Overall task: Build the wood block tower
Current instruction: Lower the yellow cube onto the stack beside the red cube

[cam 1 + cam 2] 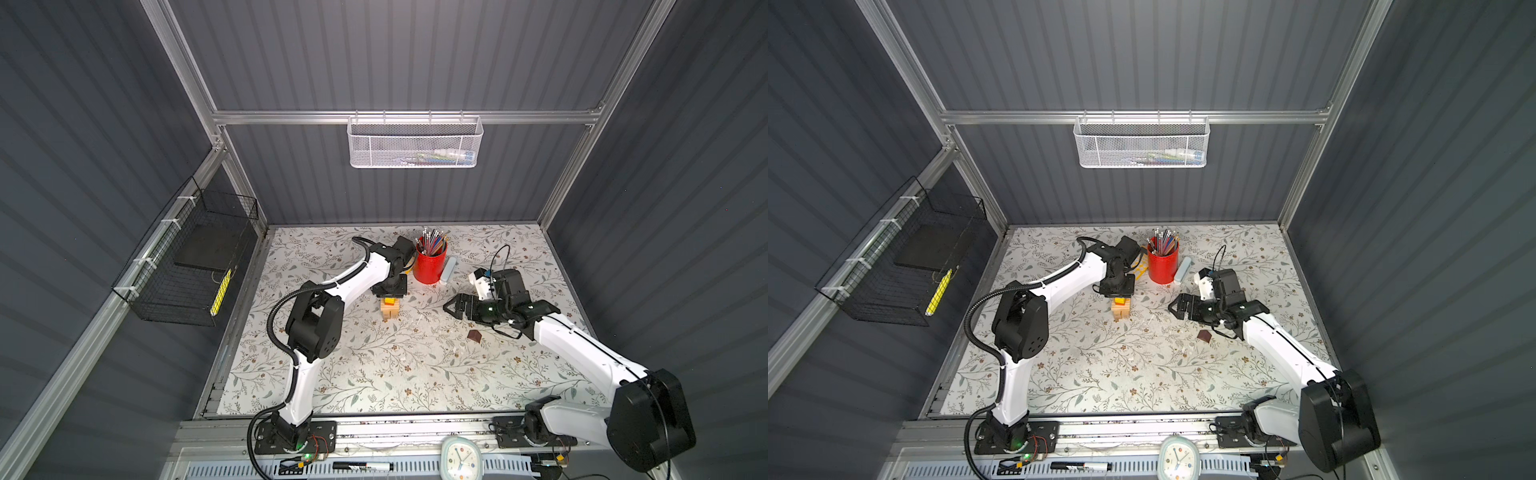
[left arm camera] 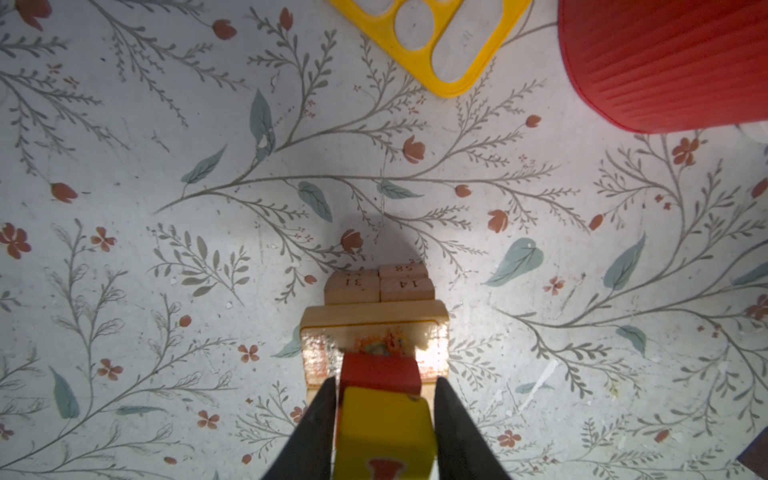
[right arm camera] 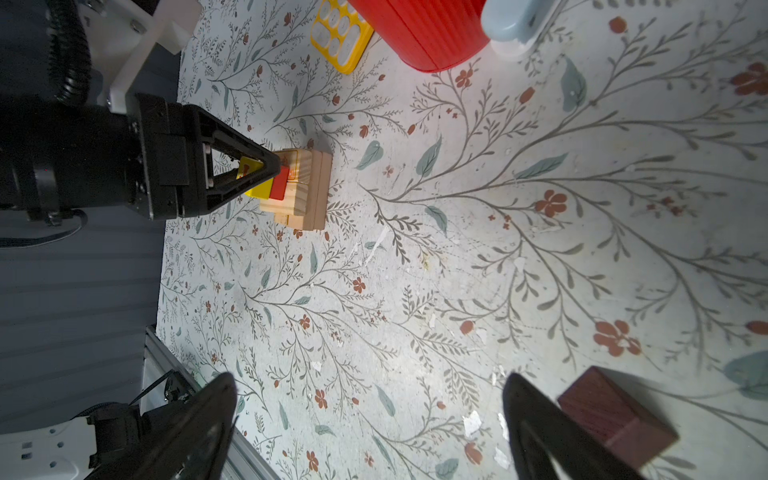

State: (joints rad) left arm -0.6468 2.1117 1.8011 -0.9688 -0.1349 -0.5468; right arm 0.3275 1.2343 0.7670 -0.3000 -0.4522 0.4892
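The wood block tower (image 1: 390,311) (image 1: 1120,311) stands mid-table: pale tan oblong blocks (image 2: 374,318) (image 3: 309,191) with a red cube (image 2: 377,374) (image 3: 279,188) on top. My left gripper (image 1: 389,295) (image 2: 385,382) hangs straight over it, shut on the yellow lettered cube (image 2: 384,428) (image 3: 254,183), which sits right above the red cube; whether they touch I cannot tell. The dark brown roof-shaped piece (image 1: 473,336) (image 1: 1204,336) (image 3: 615,415) lies alone on the table to the right. My right gripper (image 1: 451,307) (image 3: 370,386) hovers open and empty beside it, pointing toward the tower.
A red pencil cup (image 1: 430,266) (image 2: 665,62) stands just behind the tower, with a flat yellow stencil (image 2: 432,41) (image 3: 340,33) at its left and a light blue oblong thing (image 1: 449,269) at its right. A clock (image 1: 460,455) and a marker (image 1: 361,466) lie on the front rail.
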